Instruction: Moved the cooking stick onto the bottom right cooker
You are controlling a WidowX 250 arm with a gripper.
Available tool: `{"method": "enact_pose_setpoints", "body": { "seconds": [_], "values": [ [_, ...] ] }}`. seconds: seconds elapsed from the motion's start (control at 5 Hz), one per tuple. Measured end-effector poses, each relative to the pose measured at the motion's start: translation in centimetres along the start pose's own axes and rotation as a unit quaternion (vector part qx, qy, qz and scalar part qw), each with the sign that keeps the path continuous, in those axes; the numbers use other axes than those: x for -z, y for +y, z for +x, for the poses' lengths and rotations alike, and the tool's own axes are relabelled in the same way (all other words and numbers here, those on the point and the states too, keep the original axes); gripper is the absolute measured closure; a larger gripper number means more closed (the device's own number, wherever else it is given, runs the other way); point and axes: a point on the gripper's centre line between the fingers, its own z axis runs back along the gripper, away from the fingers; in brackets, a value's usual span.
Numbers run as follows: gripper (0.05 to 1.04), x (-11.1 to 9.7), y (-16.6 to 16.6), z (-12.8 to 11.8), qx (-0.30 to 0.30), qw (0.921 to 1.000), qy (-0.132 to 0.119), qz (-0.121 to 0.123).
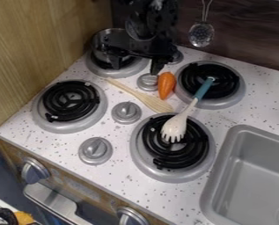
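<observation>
The black gripper (136, 67) hangs over the back left of the stove, its fingers apart with nothing visible between them. A white fork-ended cooking stick (175, 126) with a blue handle lies at a slant, its tined head on the bottom right burner (159, 149). Its handle end rests over the top right burner (191, 79). A flat wooden spatula (156, 103) lies between the burners, its broad end beside the bottom right one.
An orange carrot (166, 85) lies by the top right burner. A metal pot (100, 43) stands on the back left burner, partly behind the gripper. Several knobs sit between burners. The grey sink (247, 171) is at right; a slotted ladle (200, 34) hangs at the back wall.
</observation>
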Motion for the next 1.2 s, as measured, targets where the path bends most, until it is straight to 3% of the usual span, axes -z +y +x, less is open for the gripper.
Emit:
{"method": "enact_pose_setpoints", "body": {
  "seconds": [0.4, 0.6, 0.8, 1.0, 1.2],
  "values": [
    [0.083, 1.7, -0.3, -0.7, -0.006, 0.9997, 0.020, 0.014],
    [0.083, 2.3, 0.0, 0.3, -0.029, 0.9987, 0.012, 0.040],
    [0.083, 3.4, 0.4, 1.3, -0.100, 0.9920, 0.030, 0.072],
    [0.083, 5.4, 2.0, 1.7, -0.184, 0.9776, 0.044, 0.094],
    [0.083, 6.3, 2.4, 2.0, -0.228, 0.9689, 0.050, 0.082]
  ]
}}
